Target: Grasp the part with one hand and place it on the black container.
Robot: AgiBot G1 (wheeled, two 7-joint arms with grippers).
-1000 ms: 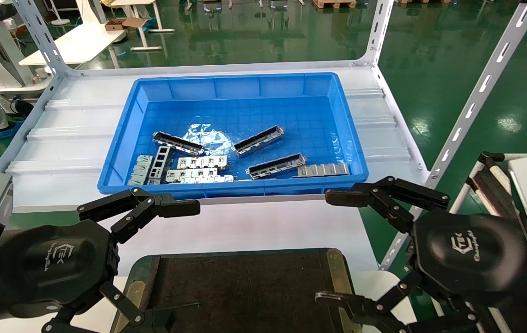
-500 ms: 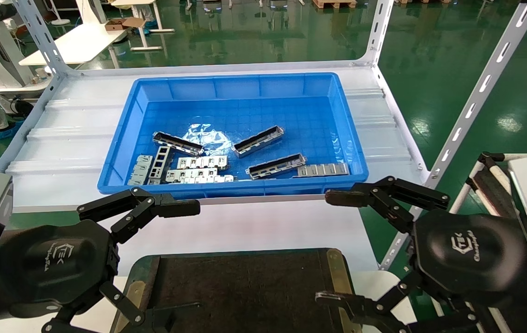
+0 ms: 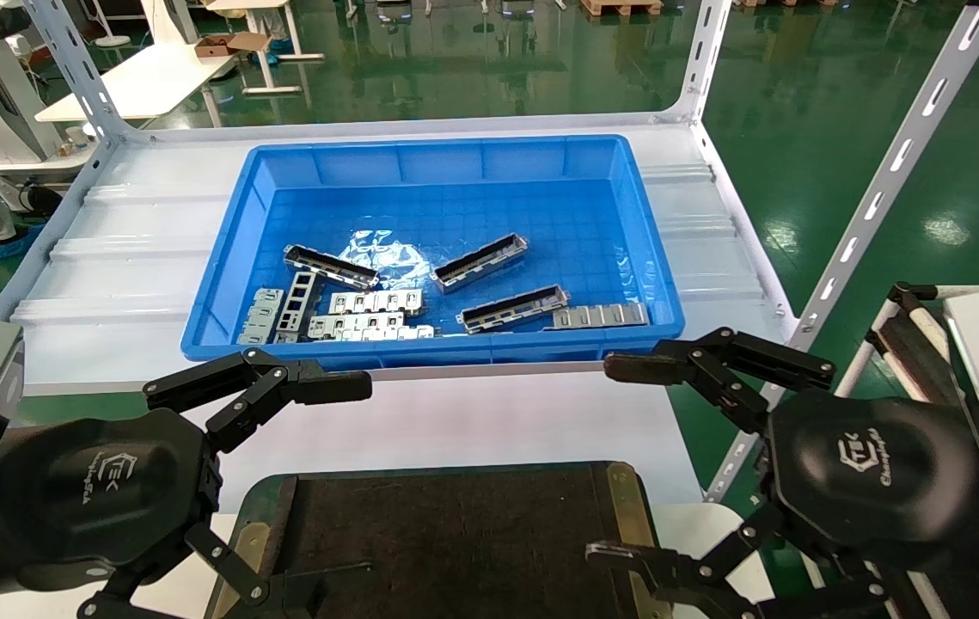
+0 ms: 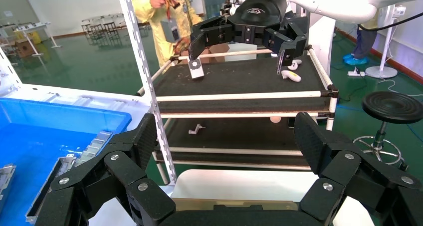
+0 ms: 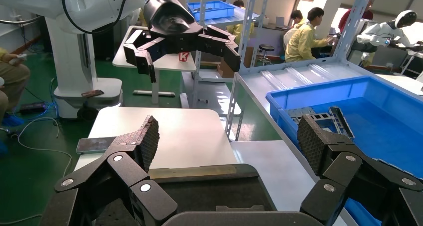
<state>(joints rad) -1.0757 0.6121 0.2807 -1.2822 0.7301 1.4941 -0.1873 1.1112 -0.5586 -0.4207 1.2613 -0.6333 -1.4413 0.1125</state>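
Three channel-shaped parts are seen lying loose on the floor of the blue bin [image 3: 240, 258]. One part [image 3: 480, 262] lies near the middle, tilted, with its dark slotted inside turned toward the robot. A second part [image 3: 513, 309] lies just in front of it, closer to the bin's near wall, and a third part [image 3: 331, 266] lies to the left, apart from both. Flat silver plates [image 3: 373, 303] with square cut-outs are spread between the third part and the near-left corner — another plate [image 3: 601, 315] is set at the near-right. A crumpled clear film [image 3: 386, 249] is seen on the bin floor behind the plates.

The bin is carried on the pale worktop [image 3: 111, 258] of a white slotted-post shelf. Nearer the robot, lower in the head view, the black container [image 3: 455, 533] is seen, its dark surface bare and its brass-coloured strips running along both sides.

The left gripper [image 3: 300, 503] is held over the container's left edge and the right gripper [image 3: 631, 460] over its right edge — both well apart from every part. On each, the jaws are spread wide with nothing between them. In each wrist view the opposite gripper is seen facing back, likewise spread.
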